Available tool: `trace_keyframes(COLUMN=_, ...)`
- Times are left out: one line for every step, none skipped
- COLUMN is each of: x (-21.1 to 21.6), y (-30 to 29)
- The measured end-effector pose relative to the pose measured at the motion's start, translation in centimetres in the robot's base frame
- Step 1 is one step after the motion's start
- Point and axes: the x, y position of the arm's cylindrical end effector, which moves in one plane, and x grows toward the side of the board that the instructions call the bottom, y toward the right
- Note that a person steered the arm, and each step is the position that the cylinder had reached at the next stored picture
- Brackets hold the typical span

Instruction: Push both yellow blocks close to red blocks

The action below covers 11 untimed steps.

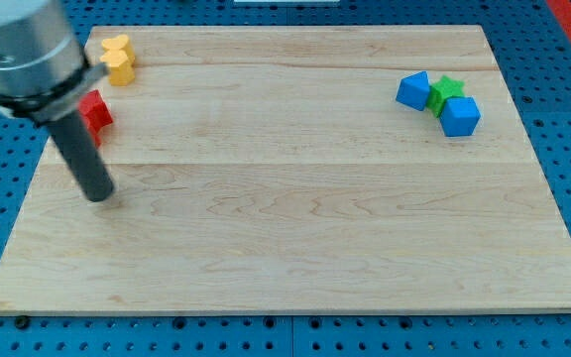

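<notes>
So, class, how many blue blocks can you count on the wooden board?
2: one blue block at the view's upper right, the other blue block just lower right, a green block between them. None appears hidden.

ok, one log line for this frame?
my tip below red block, apart | yellow blocks near red | blue blocks, green block top right

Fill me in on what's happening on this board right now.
A single arm with a dark rod is working on a wooden board. My tip rests near the view's left edge, just below a red block that the rod partly hides. A yellow block sits close above the red one, near the top-left corner. Two yellow blocks are visible. Far off at the view's upper right, two blue blocks flank a green block.
</notes>
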Motion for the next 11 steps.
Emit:
trace_keyframes(x=-2.1, y=-3.0)
trace_keyframes(x=-4.2, y=-4.0)
trace_keyframes(x=-4.6, y=-5.1)
trace_keyframes(x=-4.6, y=-6.8)
trace_keyframes(x=-4.6, y=-7.9)
trace_keyframes(x=-4.6, y=-8.0)
trace_keyframes(x=-4.1, y=-3.1)
trace_keyframes(x=-7.0, y=1.3)
trace_keyframes(x=-12.5, y=3.2)
trace_keyframes(x=-18.4, y=4.1)
trace_keyframes(x=-24.3, y=4.6)
